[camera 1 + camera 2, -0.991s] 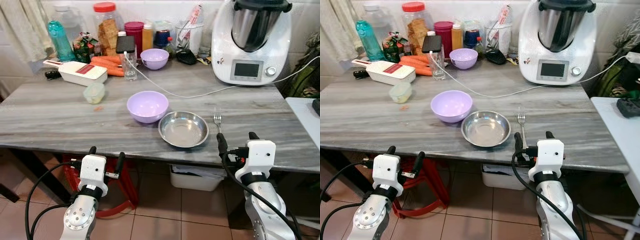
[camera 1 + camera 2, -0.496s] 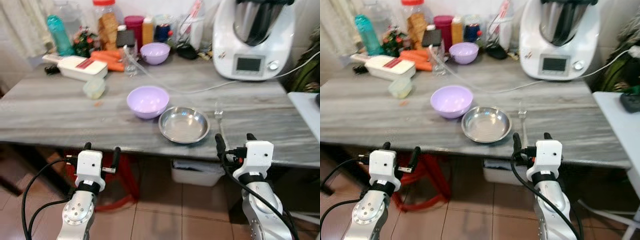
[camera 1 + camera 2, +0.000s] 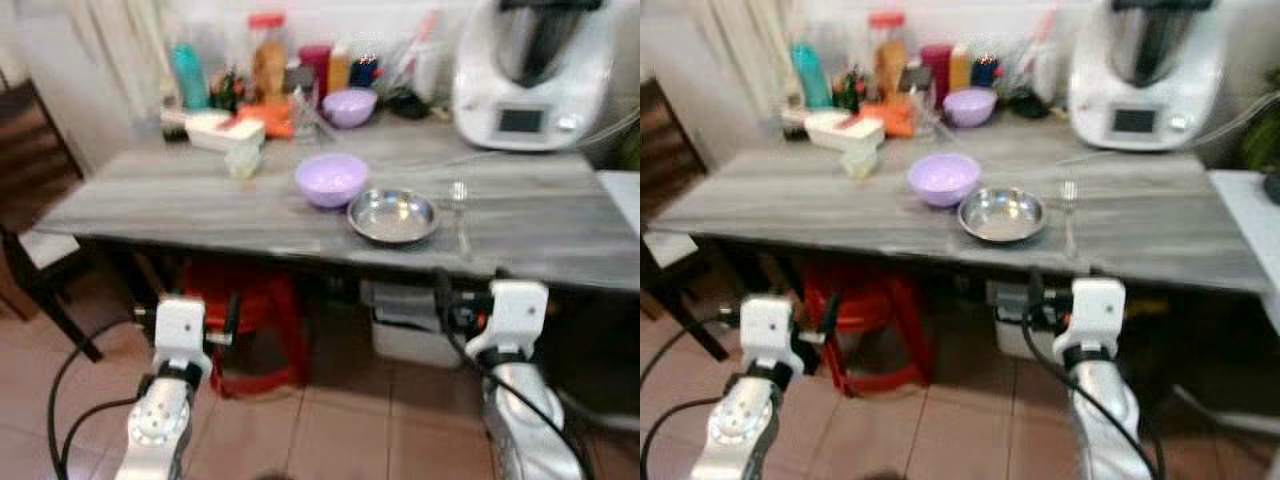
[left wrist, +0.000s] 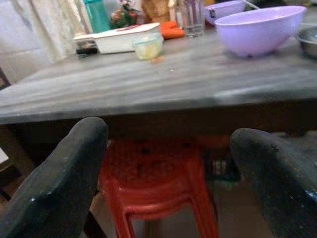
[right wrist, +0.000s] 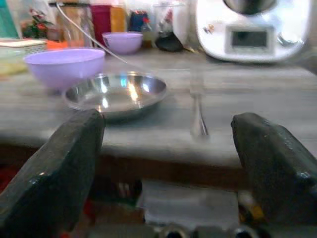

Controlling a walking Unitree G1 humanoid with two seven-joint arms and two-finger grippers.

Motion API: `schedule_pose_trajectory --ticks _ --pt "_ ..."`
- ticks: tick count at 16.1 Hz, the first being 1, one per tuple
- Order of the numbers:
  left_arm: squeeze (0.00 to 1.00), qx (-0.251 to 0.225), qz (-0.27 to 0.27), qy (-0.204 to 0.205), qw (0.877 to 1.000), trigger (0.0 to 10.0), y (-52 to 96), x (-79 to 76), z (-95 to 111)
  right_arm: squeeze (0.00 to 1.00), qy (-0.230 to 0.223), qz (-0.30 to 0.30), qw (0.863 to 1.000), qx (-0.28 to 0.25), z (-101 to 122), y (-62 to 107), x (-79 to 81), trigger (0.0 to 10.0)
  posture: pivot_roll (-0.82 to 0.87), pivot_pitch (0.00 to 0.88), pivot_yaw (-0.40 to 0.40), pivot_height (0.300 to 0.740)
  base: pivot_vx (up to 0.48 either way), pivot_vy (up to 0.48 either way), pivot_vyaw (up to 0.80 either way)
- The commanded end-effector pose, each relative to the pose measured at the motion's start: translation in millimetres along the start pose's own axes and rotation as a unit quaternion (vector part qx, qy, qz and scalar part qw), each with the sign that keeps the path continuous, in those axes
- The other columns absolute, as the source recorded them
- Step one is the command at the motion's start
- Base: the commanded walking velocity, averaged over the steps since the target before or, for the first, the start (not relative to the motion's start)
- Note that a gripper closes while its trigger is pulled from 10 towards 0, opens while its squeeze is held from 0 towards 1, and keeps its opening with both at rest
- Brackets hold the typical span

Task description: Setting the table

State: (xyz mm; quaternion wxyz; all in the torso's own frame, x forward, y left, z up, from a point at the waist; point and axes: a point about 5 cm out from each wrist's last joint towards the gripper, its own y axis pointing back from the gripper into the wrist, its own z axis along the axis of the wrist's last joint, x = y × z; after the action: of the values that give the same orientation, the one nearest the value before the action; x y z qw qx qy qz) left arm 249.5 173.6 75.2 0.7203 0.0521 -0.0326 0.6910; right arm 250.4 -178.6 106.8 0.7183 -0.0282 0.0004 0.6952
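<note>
My camera has backed off: the grey table (image 3: pixel 200 205) now sits higher in frame. Left gripper (image 3: pixel 195 312) and right gripper (image 3: pixel 468 292) hang wide-fingered, empty, below its edge.

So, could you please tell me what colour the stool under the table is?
The stool is red, clearest in the left wrist view.

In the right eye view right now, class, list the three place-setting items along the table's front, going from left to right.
Lilac bowl → steel plate → fork
</note>
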Motion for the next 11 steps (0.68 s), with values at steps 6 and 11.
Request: schedule_pose_trajectory --ticks 6,11 --pt "0.0 -0.017 -0.004 -0.002 1.0 10.0 -12.2 0.0 10.3 0.0 -0.003 -0.007 1.0 -0.014 5.6 -7.9 -1.7 10.0 -0.05 0.0 0.078 0.74 -0.304 0.0 0.0" --pt "0.0 -0.025 -0.012 0.002 1.0 10.0 -11.6 -2.4 12.4 0.0 -0.004 -0.002 1.0 -0.01 3.8 -6.1 0.4 10.0 -0.04 0.0 0.074 0.74 -0.251 0.0 0.0"
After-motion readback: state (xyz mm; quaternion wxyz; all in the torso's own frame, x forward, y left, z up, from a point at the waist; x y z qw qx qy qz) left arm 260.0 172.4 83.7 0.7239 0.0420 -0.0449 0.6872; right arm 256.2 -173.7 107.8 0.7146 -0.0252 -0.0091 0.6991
